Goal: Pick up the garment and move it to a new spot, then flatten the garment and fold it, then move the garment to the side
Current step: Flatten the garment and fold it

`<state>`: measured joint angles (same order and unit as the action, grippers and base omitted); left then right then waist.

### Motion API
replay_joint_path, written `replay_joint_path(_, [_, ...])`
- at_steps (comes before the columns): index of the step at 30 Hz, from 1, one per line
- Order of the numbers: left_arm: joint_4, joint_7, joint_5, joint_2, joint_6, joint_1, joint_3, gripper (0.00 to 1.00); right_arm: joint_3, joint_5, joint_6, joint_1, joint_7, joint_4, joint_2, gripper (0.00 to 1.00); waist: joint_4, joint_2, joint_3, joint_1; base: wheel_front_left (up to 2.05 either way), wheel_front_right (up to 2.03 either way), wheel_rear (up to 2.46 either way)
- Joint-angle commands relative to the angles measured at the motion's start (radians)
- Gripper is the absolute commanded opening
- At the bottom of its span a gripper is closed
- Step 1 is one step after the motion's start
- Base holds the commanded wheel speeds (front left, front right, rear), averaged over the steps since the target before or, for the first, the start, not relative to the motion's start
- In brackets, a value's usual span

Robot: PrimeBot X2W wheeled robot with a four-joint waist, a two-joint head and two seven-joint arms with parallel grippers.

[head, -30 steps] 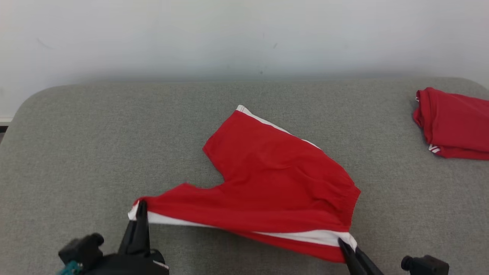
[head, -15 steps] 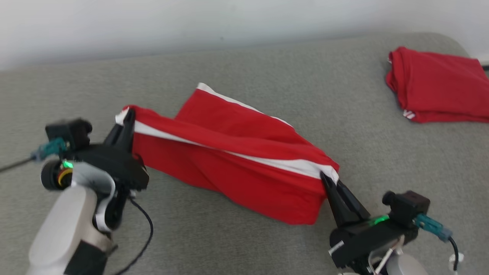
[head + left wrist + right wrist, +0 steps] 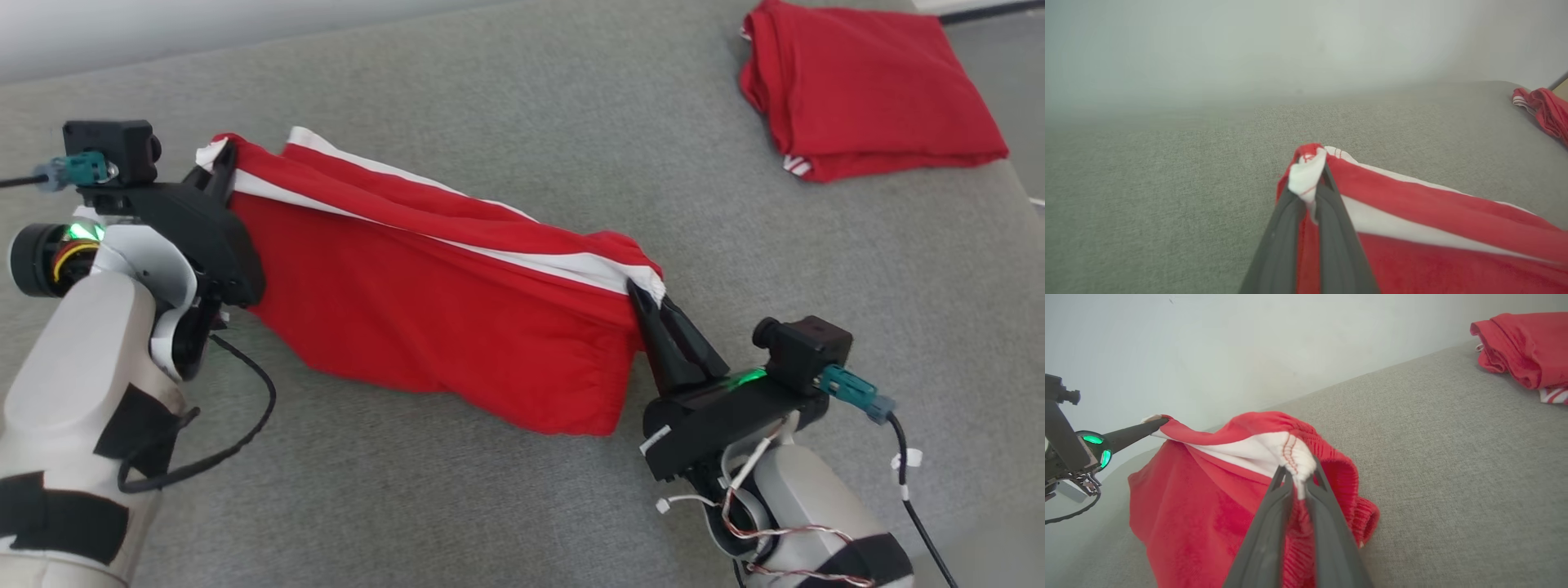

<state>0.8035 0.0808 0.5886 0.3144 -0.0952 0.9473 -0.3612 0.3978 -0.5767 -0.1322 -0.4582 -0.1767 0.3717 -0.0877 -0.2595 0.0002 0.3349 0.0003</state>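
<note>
Draping onto the surface point(image 3: 490, 506), the garment point(image 3: 424, 318) is clamped along its white band: left fingers point(image 3: 219, 173) closed on one end, right fingers point(image 3: 657, 331) on the other.

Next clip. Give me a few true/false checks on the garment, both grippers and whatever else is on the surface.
1. The left gripper is shut on a white-trimmed corner of the red garment. True.
2. The right gripper is open and clear of the red garment. False: it is shut on the white-banded edge.
3. The red garment lies spread flat on the grey surface. False: it hangs from the two grippers with its top edge raised.
4. A folded red cloth lies on the grey surface to the far right. True.
5. The folded red cloth touches the red garment. False: bare grey surface separates them.
</note>
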Motion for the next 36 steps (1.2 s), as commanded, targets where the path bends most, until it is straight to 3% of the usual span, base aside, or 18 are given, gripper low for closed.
replay_joint_path(1, [0.035,-0.007,-0.017,0.015,0.003,0.023,-0.002,0.0,0.01,-0.007,0.003,-0.024,-0.015,0.023,0.007,0.0,-0.05,-0.0002,0.049,-0.0003,0.0,0.0,0.0])
replay_joint_path(6, [0.111,-0.053,-0.026,-0.004,-0.013,0.065,-0.028,0.0,0.037,-0.016,0.003,-0.065,-0.048,0.086,0.017,0.0,-0.056,-0.0002,0.052,-0.0003,0.0,0.0,0.0])
replay_joint_path(7, [0.125,-0.063,-0.027,-0.007,-0.016,0.068,-0.034,0.2,0.04,-0.014,0.003,-0.071,-0.054,0.095,0.019,0.06,-0.055,-0.0002,0.05,-0.0003,0.0,0.0,0.0])
replay_joint_path(9, [0.149,-0.085,-0.024,-0.014,-0.021,0.074,-0.041,1.0,0.044,-0.011,0.003,-0.078,-0.063,0.111,0.02,1.0,-0.049,-0.0002,0.042,-0.0003,0.0,0.0,0.0])
replay_joint_path(16, [0.193,-0.156,-0.002,-0.034,-0.033,0.075,-0.061,1.0,0.035,0.006,0.003,-0.04,-0.079,0.095,-0.017,1.0,-0.016,-0.0002,0.0,-0.0003,0.0,0.0,0.0])
replay_joint_path(24, [0.158,-0.241,0.061,-0.024,-0.035,0.031,-0.091,1.0,-0.061,0.053,0.003,0.092,-0.086,-0.051,-0.073,1.0,0.031,-0.0002,-0.072,-0.0003,0.0,0.0,0.0])
replay_joint_path(36, [0.058,-0.239,0.113,0.073,-0.035,-0.045,-0.193,1.0,-0.254,0.149,0.003,0.325,-0.085,-0.252,0.0,1.0,0.044,-0.0002,-0.118,-0.0003,0.0,0.0,0.0])
